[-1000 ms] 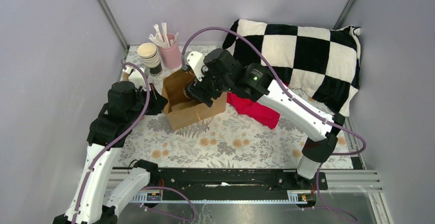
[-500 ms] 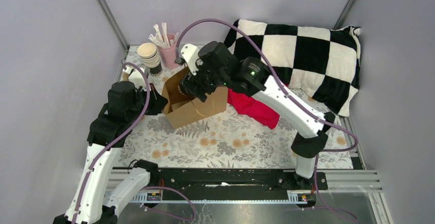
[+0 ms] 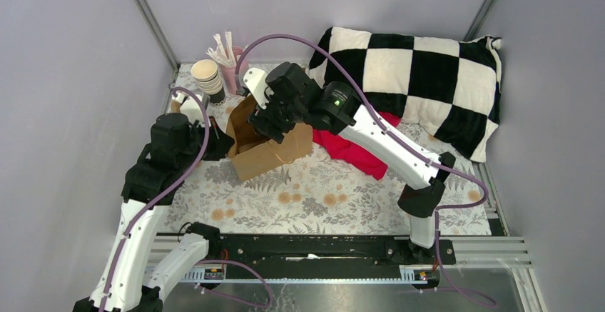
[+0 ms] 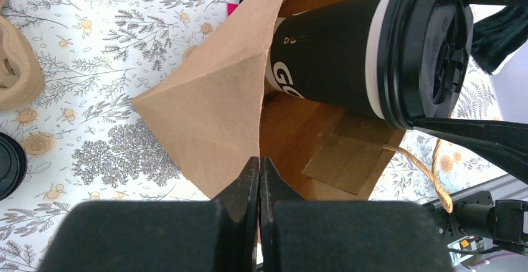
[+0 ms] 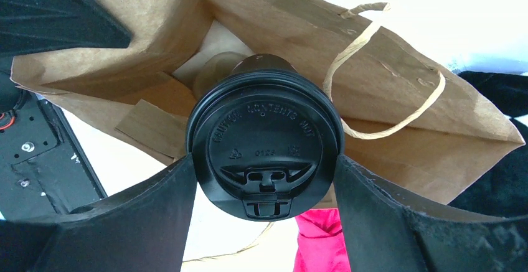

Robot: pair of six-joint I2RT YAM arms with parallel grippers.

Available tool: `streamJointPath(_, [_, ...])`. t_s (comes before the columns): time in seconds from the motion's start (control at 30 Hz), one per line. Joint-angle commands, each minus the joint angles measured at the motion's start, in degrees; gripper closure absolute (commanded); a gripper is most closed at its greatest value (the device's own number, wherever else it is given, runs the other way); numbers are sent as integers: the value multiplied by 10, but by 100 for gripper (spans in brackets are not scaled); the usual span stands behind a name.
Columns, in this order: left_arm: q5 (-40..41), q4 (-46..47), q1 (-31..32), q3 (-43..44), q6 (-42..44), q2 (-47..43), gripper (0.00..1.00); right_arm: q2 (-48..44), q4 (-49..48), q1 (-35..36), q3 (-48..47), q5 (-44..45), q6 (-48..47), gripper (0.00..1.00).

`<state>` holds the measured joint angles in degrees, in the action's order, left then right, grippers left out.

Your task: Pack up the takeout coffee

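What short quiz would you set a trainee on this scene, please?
1. True or false: the right gripper grips the takeout coffee at its lid.
2. The left gripper is pinching: A, a straw; B, the edge of the brown paper bag; C, the pillow.
3. Has the cup been released inside the bag?
Key: 1 true. 2 B. 3 No: it is held, its base within the bag's mouth.
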<state>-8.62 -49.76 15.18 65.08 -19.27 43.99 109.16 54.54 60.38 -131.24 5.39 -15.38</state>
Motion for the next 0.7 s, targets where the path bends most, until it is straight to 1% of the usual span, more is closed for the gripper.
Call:
streamJointPath(0.0, [-6,14,6,3,11,-1,100,16,-4,2,-37,5,2,55])
streamJointPath(0.13, [-1,14,8,3,14,0,100,7,-17,2,-43,6,15,55])
streamJointPath(0.27, [0,14,11,3,16,2,100,6,-27,2,-36,20,8,55])
streamJointPath(0.37, [3,14,15,3,19,0,100,22,-8,2,-65,19,6,55])
streamJointPath(0.5, [6,9,18,3,24,1,100,22,-13,2,-61,15,4,56])
streamJointPath(0.6, [16,6,23,4,29,2,100,29,-1,2,-93,-2,18,56])
streamJointPath(0.67, [20,6,25,6,31,3,100,26,-1,1,-97,-10,27,56])
